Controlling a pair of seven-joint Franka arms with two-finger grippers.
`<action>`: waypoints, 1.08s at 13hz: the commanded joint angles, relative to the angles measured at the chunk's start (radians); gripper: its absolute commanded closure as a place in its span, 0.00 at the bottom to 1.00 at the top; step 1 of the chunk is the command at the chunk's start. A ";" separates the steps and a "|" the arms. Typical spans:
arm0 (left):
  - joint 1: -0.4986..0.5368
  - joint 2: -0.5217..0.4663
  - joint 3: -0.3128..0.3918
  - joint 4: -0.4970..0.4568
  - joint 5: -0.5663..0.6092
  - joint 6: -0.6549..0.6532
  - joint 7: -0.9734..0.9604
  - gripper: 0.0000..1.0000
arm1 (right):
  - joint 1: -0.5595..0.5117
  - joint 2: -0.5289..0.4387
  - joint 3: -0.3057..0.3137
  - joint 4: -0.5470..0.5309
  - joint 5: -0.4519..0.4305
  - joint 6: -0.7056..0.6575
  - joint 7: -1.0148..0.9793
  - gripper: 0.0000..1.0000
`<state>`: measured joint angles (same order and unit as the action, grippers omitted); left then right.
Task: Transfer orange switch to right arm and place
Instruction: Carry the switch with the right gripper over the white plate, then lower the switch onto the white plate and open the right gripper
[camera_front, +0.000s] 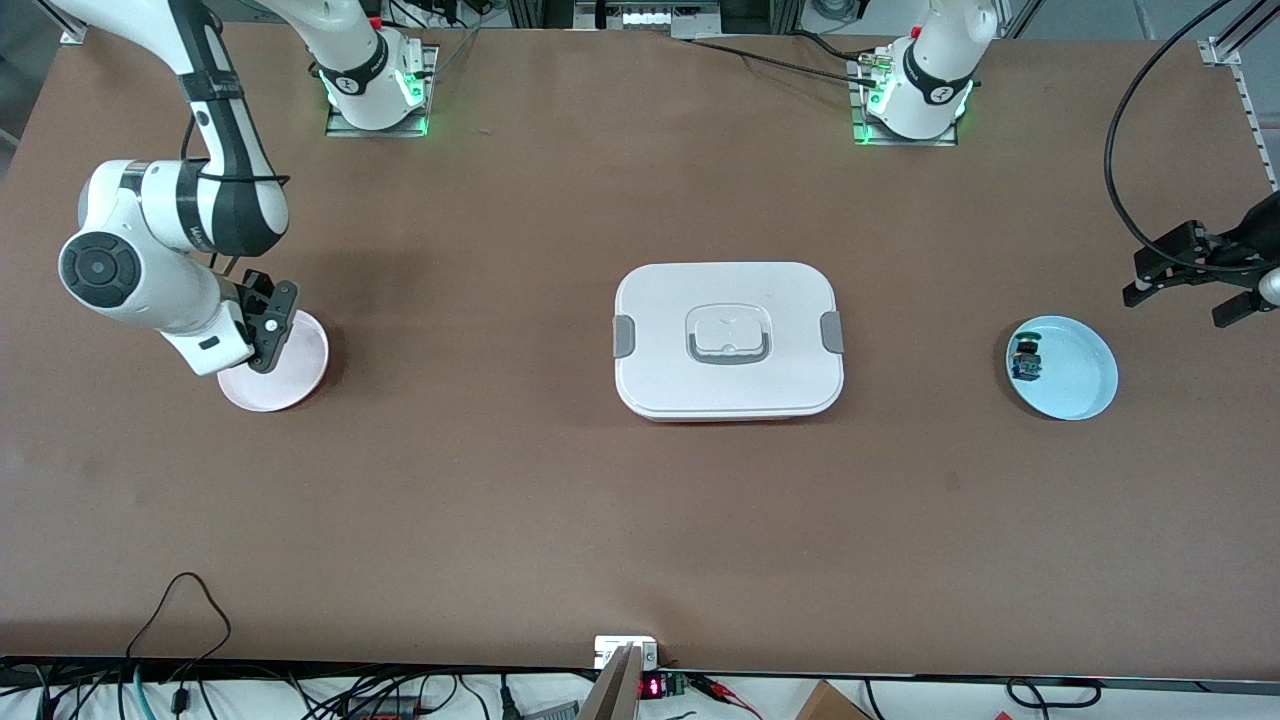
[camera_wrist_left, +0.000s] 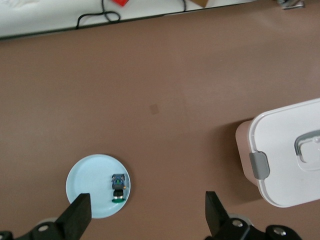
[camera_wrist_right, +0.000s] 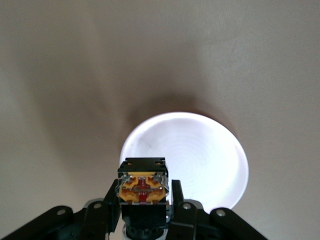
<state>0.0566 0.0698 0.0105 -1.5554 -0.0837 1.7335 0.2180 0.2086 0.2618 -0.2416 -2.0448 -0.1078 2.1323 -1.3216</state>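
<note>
In the front view the right gripper (camera_front: 268, 330) hangs over the pink plate (camera_front: 300, 365) at the right arm's end of the table, its fingers clamped, though the load itself is hidden by the wrist from here; the risk, as I judge it, is a release from too high, since so small a part could bounce or roll off the shallow plate onto the table (camera_front: 640, 520). The left gripper (camera_front: 1190, 285) waits spread wide above the table near the blue plate (camera_front: 1085, 385), on which a blue-bodied switch (camera_front: 1025, 362) lies; it is well apart from the right arm and no obstacle. The white lidded box (camera_front: 728, 340) sits mid-table between the two plates, clear of any descent onto the pink plate. In the left wrist view the left gripper (camera_wrist_left: 147, 215) shows its two fingers far apart with nothing between them, the blue plate (camera_wrist_left: 87, 182) and its blue-bodied switch (camera_wrist_left: 118, 187) below, and the white lidded box (camera_wrist_left: 285, 155) off to one side. In the right wrist view the right gripper (camera_wrist_right: 142, 205) pinches the orange switch (camera_wrist_right: 142, 187) by its sides, orange underside turned to the camera, over the pink plate (camera_wrist_right: 200, 160). Nothing lies on the plate to obstruct a placement.
</note>
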 joint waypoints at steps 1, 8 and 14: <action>-0.041 -0.016 0.005 -0.012 0.070 -0.028 -0.117 0.00 | -0.060 0.014 0.013 -0.021 -0.016 0.078 -0.125 0.95; -0.038 -0.008 0.005 -0.006 0.071 -0.054 -0.123 0.00 | -0.103 0.059 0.015 -0.141 -0.012 0.357 -0.260 0.94; -0.026 0.021 0.011 -0.002 0.070 -0.086 -0.124 0.00 | -0.120 0.115 0.019 -0.190 0.030 0.471 -0.272 0.94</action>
<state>0.0281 0.0757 0.0187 -1.5639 -0.0385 1.6660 0.1050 0.1098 0.3711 -0.2400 -2.2191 -0.1002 2.5582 -1.5587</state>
